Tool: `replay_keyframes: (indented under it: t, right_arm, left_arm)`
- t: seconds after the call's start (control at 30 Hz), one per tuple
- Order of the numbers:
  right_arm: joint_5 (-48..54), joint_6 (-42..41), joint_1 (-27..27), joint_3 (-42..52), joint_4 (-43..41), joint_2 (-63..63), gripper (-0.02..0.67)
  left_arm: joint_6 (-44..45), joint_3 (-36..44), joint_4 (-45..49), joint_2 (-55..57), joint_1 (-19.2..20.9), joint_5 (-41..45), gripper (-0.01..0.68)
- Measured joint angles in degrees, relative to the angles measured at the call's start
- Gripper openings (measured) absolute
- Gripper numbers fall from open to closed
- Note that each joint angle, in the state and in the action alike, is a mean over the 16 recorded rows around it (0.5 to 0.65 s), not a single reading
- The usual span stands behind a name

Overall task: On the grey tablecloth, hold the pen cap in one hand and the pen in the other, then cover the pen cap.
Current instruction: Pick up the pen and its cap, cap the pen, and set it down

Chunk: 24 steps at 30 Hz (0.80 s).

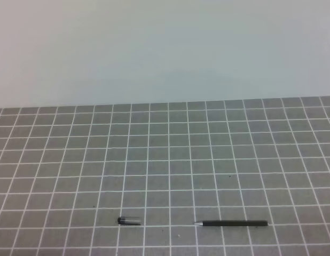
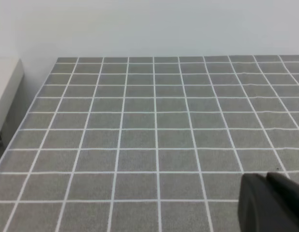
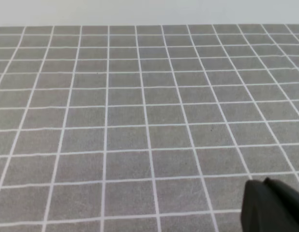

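While both pincers shut: pen cap [image 1: 128,220] left of pen [image 1: 233,223], untouched.

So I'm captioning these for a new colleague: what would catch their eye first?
Two small dark things near the front edge of the grey tablecloth: a slim black pen lying flat, silvery tip pointing left, and its stubby pen cap lying apart to its left. Otherwise, only gridded cloth below a pale wall.
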Motion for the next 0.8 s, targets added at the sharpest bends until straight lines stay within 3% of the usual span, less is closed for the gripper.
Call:
replay_keyframes:
  t: [0.8]
  right_arm:
    - [0.0, 0.0, 0.0, 0.0, 0.0, 0.0, 0.003]
  left_arm:
    - [0.0, 0.0, 0.1, 0.0, 0.0, 0.0, -0.003]
